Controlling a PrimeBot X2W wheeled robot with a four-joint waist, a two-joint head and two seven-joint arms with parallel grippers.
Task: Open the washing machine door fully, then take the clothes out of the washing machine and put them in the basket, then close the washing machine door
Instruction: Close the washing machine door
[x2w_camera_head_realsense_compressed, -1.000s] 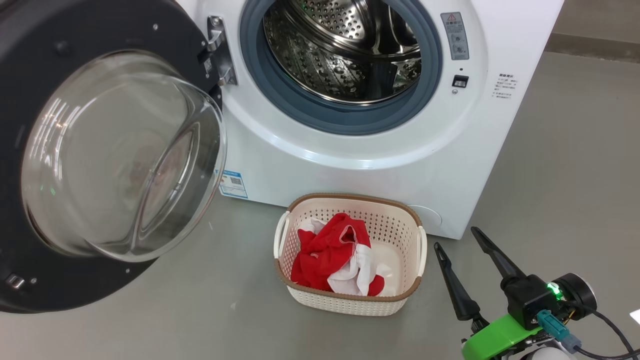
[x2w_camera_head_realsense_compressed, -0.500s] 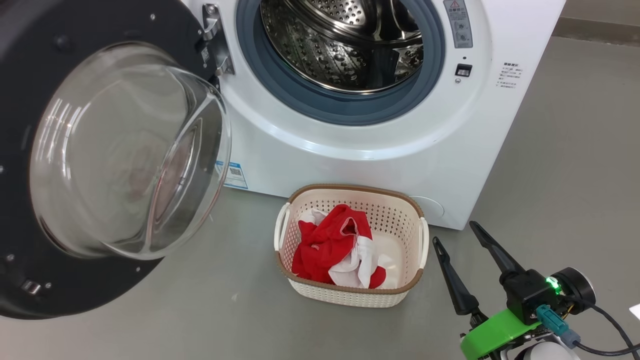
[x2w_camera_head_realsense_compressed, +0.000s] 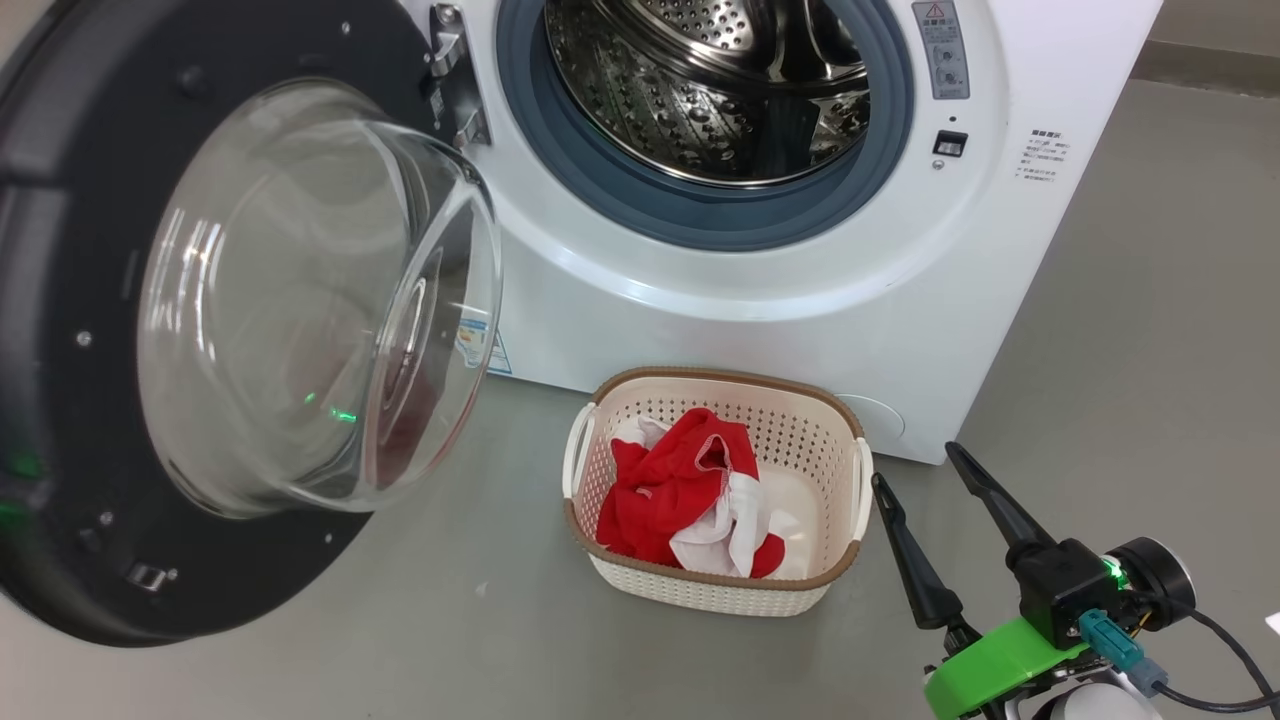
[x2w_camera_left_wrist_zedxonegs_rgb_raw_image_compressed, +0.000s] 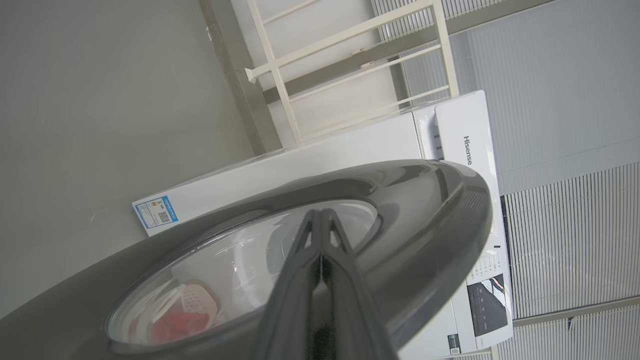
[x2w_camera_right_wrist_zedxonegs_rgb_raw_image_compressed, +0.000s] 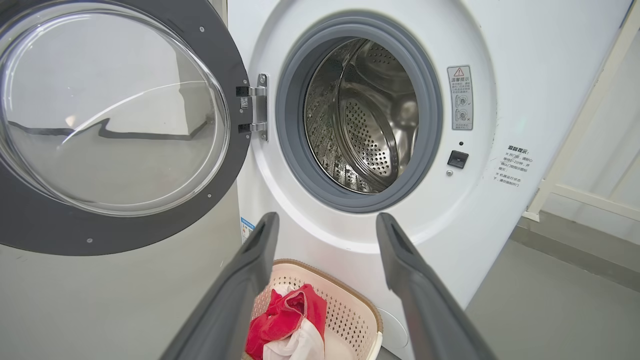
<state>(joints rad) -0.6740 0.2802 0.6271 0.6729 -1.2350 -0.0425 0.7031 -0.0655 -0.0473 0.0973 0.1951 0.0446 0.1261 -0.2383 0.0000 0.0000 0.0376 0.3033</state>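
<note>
With the left gripper (x2w_camera_left_wrist_zedxonegs_rgb_raw_image_compressed: 320, 215) pressed together behind the open washing machine door (x2w_camera_head_realsense_compressed: 250, 300), we should push near its free edge, swinging it smoothly toward the empty drum (x2w_camera_head_realsense_compressed: 720, 90). The clothes (x2w_camera_head_realsense_compressed: 680, 490) lie in the basket (x2w_camera_head_realsense_compressed: 720, 375); the spread right gripper (x2w_camera_head_realsense_compressed: 914, 464) hangs clear, near right.

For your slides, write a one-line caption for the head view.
Red clothes lie in the basket before the washing machine, its door open; the right gripper waits open beside the basket.
</note>
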